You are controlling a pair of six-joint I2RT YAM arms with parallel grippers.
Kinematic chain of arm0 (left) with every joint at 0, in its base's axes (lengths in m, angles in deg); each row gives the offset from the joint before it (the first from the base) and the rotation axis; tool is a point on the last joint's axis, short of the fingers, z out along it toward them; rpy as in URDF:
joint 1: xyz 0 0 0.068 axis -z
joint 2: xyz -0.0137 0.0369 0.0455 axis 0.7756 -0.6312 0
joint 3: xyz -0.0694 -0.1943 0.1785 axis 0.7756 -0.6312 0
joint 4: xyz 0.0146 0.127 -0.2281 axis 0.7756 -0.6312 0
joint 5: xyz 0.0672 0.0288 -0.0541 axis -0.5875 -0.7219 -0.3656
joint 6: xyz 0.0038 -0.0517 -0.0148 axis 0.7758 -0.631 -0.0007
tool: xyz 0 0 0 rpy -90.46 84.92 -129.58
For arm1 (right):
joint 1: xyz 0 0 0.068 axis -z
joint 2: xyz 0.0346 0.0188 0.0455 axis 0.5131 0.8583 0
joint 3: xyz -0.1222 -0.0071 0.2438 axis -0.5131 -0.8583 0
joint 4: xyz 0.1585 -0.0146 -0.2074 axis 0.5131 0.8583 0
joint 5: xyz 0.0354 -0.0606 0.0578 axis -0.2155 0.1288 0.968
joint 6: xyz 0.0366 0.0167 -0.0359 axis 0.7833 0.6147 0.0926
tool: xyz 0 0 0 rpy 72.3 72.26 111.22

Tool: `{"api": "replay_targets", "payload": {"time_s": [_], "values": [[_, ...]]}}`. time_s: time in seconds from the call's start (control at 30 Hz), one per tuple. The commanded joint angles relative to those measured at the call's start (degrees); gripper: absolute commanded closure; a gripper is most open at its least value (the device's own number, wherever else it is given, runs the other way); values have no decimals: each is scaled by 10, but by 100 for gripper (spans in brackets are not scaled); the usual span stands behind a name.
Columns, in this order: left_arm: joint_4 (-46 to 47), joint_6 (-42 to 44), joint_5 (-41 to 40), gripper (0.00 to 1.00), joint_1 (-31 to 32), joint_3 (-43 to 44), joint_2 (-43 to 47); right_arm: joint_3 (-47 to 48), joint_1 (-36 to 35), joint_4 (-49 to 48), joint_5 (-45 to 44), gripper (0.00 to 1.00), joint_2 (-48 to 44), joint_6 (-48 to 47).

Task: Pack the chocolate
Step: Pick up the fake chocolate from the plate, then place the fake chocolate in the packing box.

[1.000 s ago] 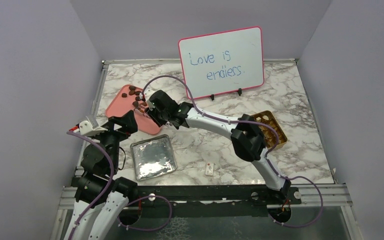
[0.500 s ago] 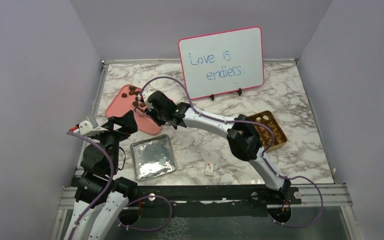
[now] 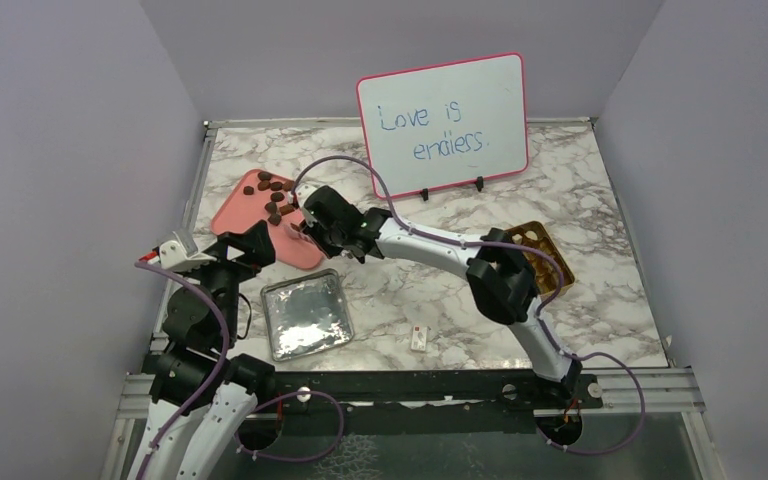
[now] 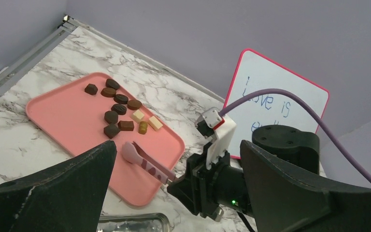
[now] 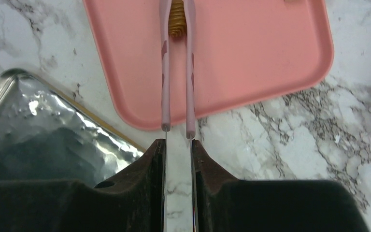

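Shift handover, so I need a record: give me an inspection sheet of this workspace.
Surface: white marbled tabletop, metal rails at its edges.
Job's things: small chocolate pieces loose on pink plastic tray; gold square box partly behind the right arm.
Clutter: silver foil square tray; small white tag; pink-framed whiteboard.
Grippers: right gripper shut on pink tongs over the pink tray; left gripper open, empty.
Cables: purple cables loop off both arms.
Surroundings: plain lilac walls; nothing else seen.

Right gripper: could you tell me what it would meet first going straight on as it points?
Probably the tan ridged chocolate on the pink tray, lined up between the arms of its tongs; height unclear.
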Motion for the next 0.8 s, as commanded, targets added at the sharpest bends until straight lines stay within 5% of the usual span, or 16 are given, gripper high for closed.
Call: {"api": "replay_targets", "payload": {"time_s": [0.0,0.4,0.77], "values": [[4,10,-7,1,0,6,-9,-59,-2,-5,-26,77,-89,32],[6,0,32,1,0,4,-31,-239,-2,-4,-33,78,-298,96],[-21,21,184,1,0,13,-136,-386,-2,60,-81,78,-484,174]]}}
